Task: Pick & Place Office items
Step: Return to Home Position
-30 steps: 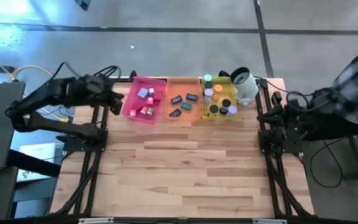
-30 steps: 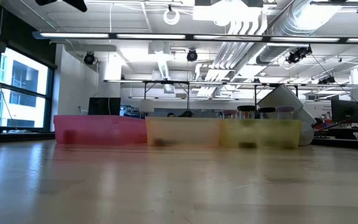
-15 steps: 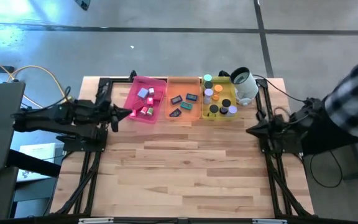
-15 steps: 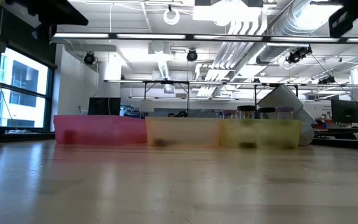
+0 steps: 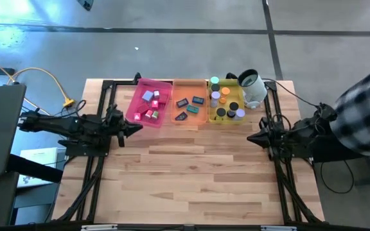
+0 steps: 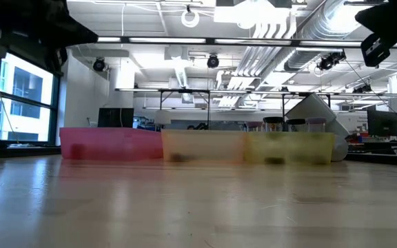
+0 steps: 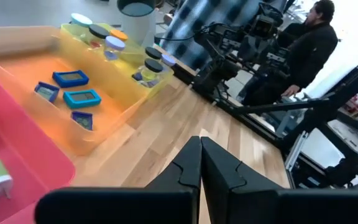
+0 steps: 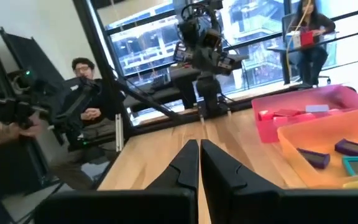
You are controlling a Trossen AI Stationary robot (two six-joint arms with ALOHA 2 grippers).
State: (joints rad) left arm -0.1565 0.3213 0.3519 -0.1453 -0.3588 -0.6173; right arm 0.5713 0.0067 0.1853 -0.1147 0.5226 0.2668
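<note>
Office items (image 5: 182, 102) lie in orange tray (image 5: 188, 88), pink tray (image 5: 133, 106) & yellow tray (image 5: 236, 86) flanking it; L gripper (image 5: 137, 128) left of orange tray, R gripper (image 5: 249, 138) right of it, both w/ fingers pressed together.

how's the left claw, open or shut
Shut. In its own wrist view the left claw has both fingers pressed together, with no gap and nothing held between them.

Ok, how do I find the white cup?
Look at the back of the wooden table, where a pink tray, an orange tray and a yellow tray stand in a row. Just past the yellow tray, at the right end, is the cup. It's the only white thing, round, outside the trays.
</note>
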